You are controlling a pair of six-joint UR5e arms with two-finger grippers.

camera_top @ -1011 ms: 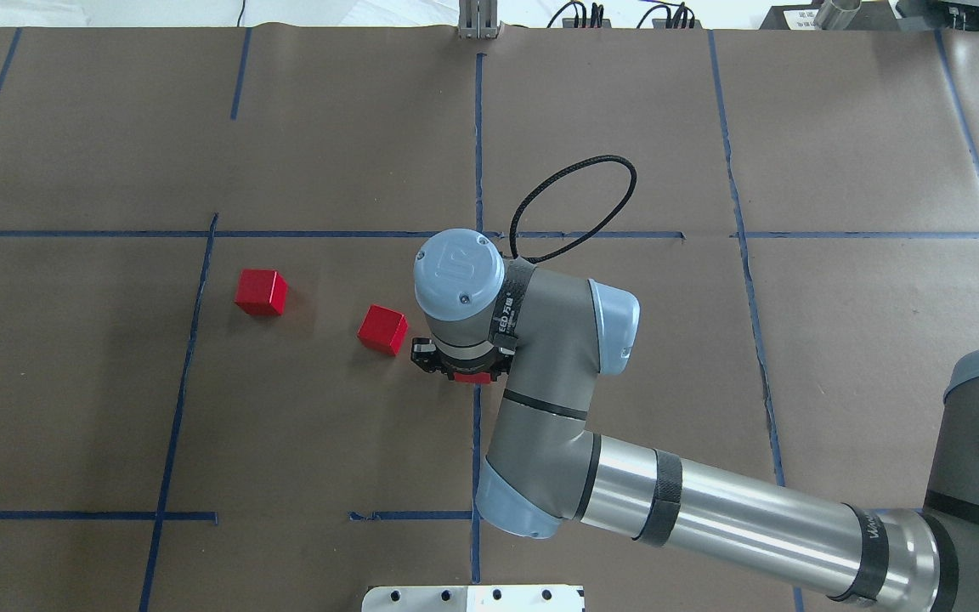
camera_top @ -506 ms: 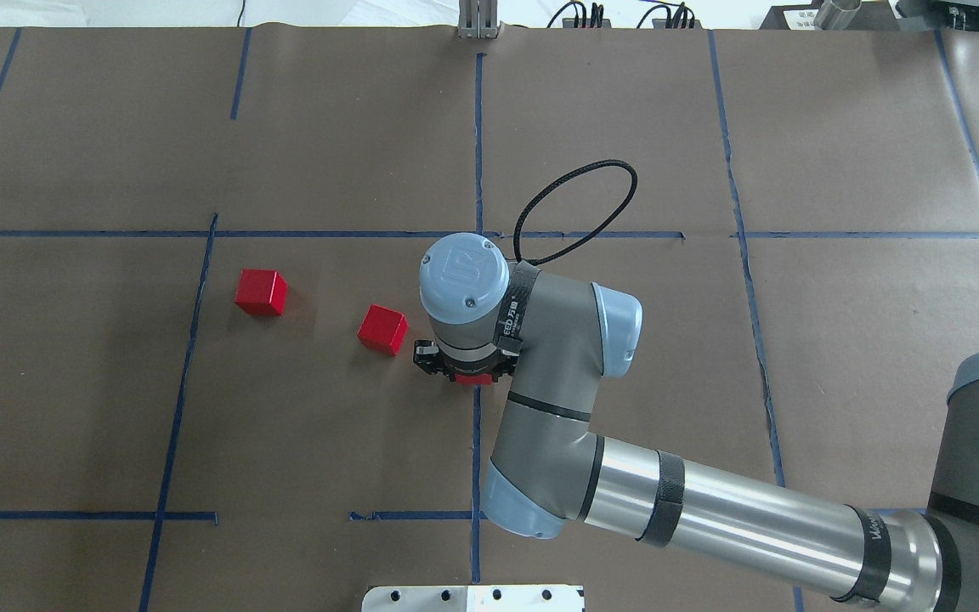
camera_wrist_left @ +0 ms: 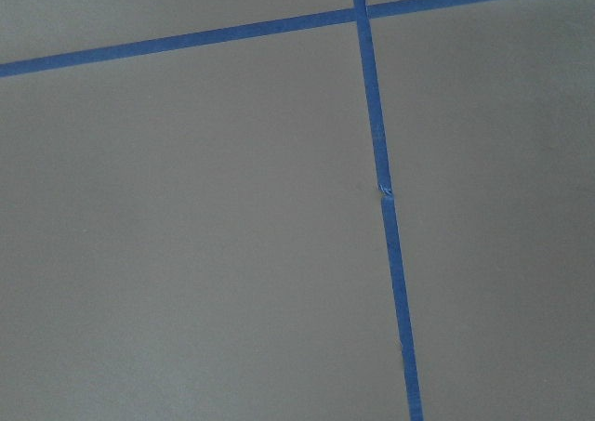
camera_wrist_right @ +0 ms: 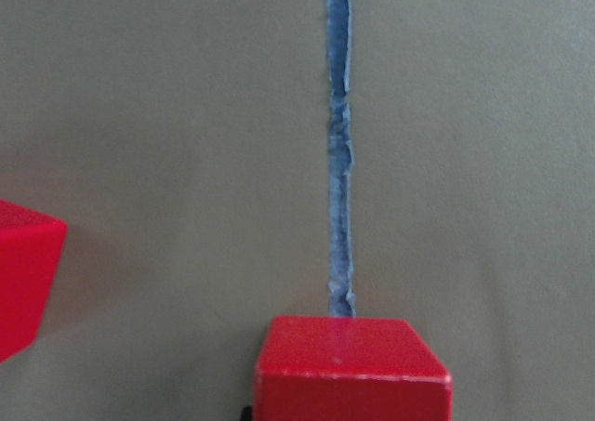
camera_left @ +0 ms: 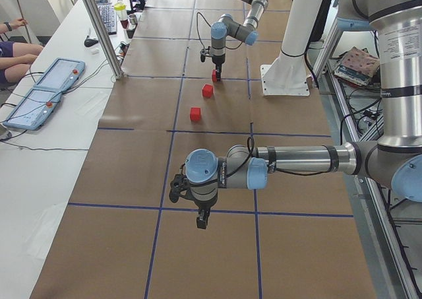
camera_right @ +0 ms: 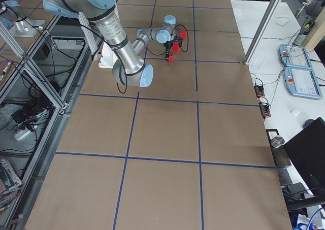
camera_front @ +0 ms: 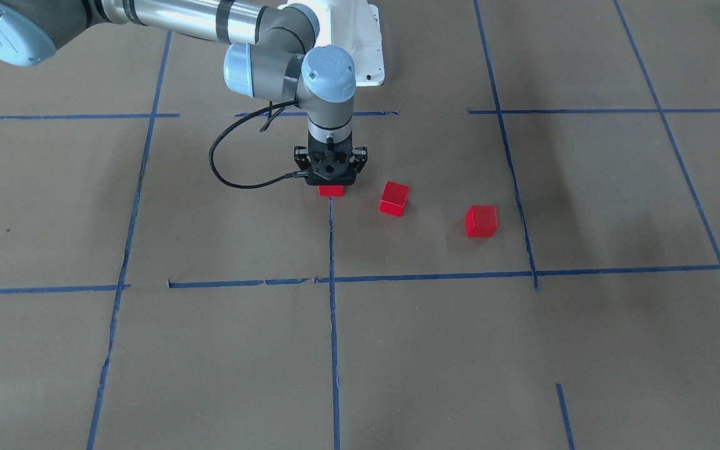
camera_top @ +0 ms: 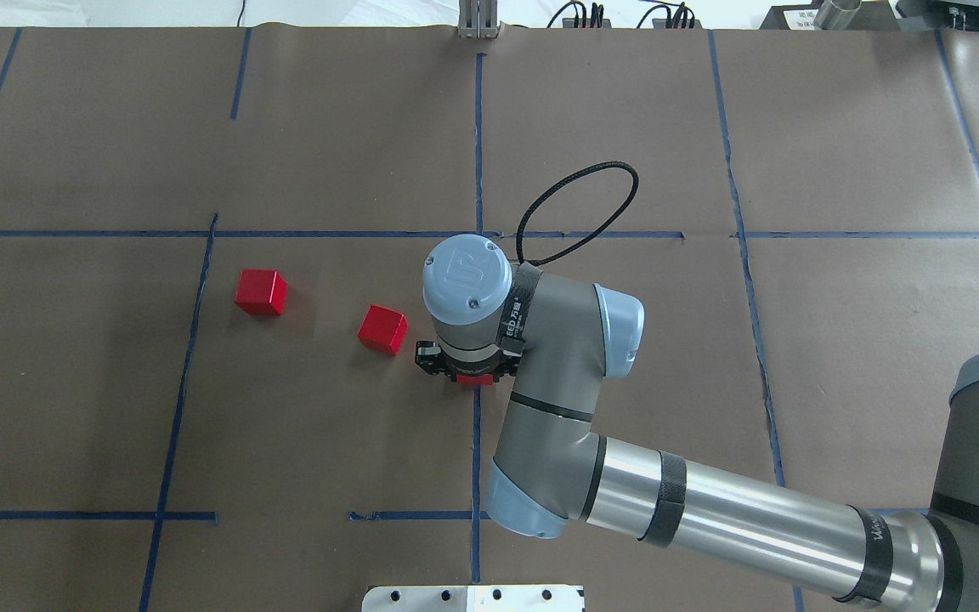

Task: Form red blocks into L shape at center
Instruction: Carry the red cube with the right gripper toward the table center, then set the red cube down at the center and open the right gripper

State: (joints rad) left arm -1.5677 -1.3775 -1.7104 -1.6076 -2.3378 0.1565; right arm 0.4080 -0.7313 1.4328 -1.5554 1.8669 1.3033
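Observation:
Three red blocks are in view. My right gripper (camera_front: 331, 182) points straight down at the table's centre and is shut on one red block (camera_front: 331, 190), held low over the end of a blue tape line; I cannot tell if it touches the paper. That block fills the bottom of the right wrist view (camera_wrist_right: 353, 365). A second red block (camera_top: 382, 329) lies rotated just beside the gripper (camera_top: 466, 374). The third red block (camera_top: 261, 291) lies farther out on the robot's left. My left gripper (camera_left: 201, 220) hangs over bare paper far from the blocks; I cannot tell if it is open.
Brown paper with a blue tape grid (camera_top: 478, 127) covers the table. A black cable loop (camera_top: 574, 204) hangs off the right wrist. The white robot base (camera_front: 366, 56) stands behind the gripper. Control pendants (camera_left: 46, 91) lie on a side bench.
My right wrist has shifted slightly down, with the red block still in the gripper. The two loose blocks have not moved.

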